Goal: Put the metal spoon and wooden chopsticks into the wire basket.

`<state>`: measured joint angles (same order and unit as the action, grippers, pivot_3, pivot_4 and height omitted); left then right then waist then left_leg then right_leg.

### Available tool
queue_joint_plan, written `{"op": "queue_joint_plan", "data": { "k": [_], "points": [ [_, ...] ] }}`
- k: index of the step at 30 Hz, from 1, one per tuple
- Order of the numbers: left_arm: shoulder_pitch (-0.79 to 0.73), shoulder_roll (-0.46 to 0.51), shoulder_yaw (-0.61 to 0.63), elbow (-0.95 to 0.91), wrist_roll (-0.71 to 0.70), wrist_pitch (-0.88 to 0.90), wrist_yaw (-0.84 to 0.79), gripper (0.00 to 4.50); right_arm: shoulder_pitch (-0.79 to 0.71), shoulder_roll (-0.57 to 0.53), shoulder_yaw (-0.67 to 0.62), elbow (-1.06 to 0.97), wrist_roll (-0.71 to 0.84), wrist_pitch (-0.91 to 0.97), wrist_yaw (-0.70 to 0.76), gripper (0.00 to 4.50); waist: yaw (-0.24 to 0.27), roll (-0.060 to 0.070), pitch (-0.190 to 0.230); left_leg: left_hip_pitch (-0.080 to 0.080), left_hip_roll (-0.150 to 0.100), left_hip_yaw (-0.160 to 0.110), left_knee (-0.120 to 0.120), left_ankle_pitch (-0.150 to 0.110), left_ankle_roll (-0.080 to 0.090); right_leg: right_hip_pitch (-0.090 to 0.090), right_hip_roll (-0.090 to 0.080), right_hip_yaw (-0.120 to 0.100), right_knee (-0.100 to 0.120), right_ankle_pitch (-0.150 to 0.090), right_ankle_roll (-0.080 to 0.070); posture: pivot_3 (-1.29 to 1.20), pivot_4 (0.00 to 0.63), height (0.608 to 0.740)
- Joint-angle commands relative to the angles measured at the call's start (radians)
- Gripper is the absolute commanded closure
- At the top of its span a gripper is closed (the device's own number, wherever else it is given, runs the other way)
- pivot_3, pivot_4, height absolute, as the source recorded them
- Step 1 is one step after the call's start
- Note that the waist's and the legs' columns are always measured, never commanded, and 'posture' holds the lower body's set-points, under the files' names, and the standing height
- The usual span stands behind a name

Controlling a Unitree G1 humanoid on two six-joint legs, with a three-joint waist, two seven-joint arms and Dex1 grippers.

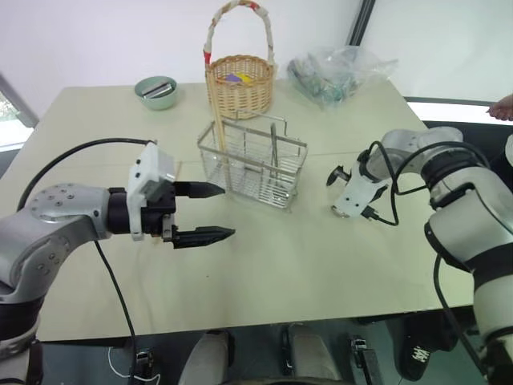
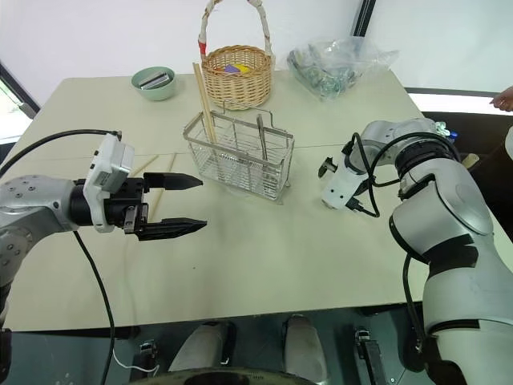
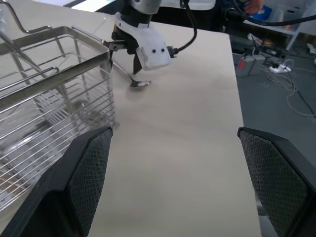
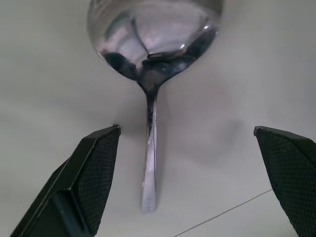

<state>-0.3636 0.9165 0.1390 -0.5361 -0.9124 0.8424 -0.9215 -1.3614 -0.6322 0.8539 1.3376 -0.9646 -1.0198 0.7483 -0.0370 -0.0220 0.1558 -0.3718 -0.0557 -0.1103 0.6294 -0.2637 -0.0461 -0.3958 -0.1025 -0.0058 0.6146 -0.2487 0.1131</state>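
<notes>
The metal spoon (image 4: 153, 39) lies flat on the table to the right of the wire basket (image 1: 252, 164). My right gripper (image 4: 186, 129) points down over it, open, with a finger on each side of the thin handle. The left wrist view shows that same gripper (image 3: 123, 61) just above the spoon (image 3: 139, 83). Wooden chopsticks (image 2: 204, 112) stand tilted in the basket's left compartment. Another tan stick (image 2: 147, 165) lies on the table behind my left gripper (image 1: 228, 212). That gripper is open and empty, pointing level toward the basket from the left.
A round wicker basket (image 1: 239, 84) with a tall handle stands behind the wire basket. A green bowl (image 1: 156, 91) sits at the back left and a clear plastic bag (image 1: 337, 72) at the back right. A person's hand (image 1: 503, 107) shows at the right edge.
</notes>
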Motion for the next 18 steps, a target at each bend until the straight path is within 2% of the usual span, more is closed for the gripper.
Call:
{"op": "queue_joint_plan", "data": {
  "k": [1,4,6,13,16,18],
  "points": [
    [-0.022,0.004,0.045,-0.026,-0.033,0.003,0.018,0.00,-0.016,0.012,-0.038,0.013,0.049,-0.018,0.046,1.92,-0.006,0.000,0.000,0.000,0.000,0.000,0.000,0.000,0.000,0.000,0.000,0.000,0.000,0.000,0.001,0.00,0.150,0.681],
    [-0.033,0.009,0.050,-0.020,-0.043,0.004,0.026,0.00,-0.008,0.007,-0.053,0.015,0.070,-0.021,0.078,3.54,-0.011,0.000,0.000,0.000,0.000,0.000,-0.001,0.000,0.000,0.000,0.000,0.000,0.000,0.001,0.001,0.00,0.150,0.681],
    [-0.045,0.008,0.049,-0.012,-0.048,0.004,0.032,0.00,0.001,0.001,-0.069,0.018,0.093,-0.024,0.108,4.46,-0.009,0.000,0.000,0.000,0.000,0.000,-0.001,0.000,0.000,-0.001,0.000,0.000,0.000,0.001,0.001,0.00,0.150,0.681],
    [-0.088,-0.001,0.022,0.022,-0.036,-0.005,0.028,0.00,0.038,-0.027,-0.125,0.012,0.172,-0.037,0.199,4.46,-0.005,0.000,0.000,0.000,0.000,0.000,0.000,0.000,0.000,0.000,0.000,0.000,0.000,0.001,0.001,0.00,0.150,0.681],
    [-0.110,-0.006,0.008,0.044,-0.024,-0.015,0.014,0.00,0.058,-0.046,-0.146,-0.004,0.192,-0.041,0.182,4.46,-0.006,0.000,0.000,0.000,0.000,-0.001,0.000,0.000,0.000,0.001,0.000,0.000,0.000,0.001,0.001,0.00,0.150,0.681],
    [-0.129,-0.011,-0.003,0.059,-0.011,-0.022,0.006,0.00,0.067,-0.058,-0.189,-0.006,0.252,-0.060,0.250,4.46,-0.007,0.000,0.000,0.000,0.000,0.000,0.000,0.000,0.000,0.001,0.000,0.000,0.000,0.001,0.001,0.00,0.150,0.681]
  ]
}}
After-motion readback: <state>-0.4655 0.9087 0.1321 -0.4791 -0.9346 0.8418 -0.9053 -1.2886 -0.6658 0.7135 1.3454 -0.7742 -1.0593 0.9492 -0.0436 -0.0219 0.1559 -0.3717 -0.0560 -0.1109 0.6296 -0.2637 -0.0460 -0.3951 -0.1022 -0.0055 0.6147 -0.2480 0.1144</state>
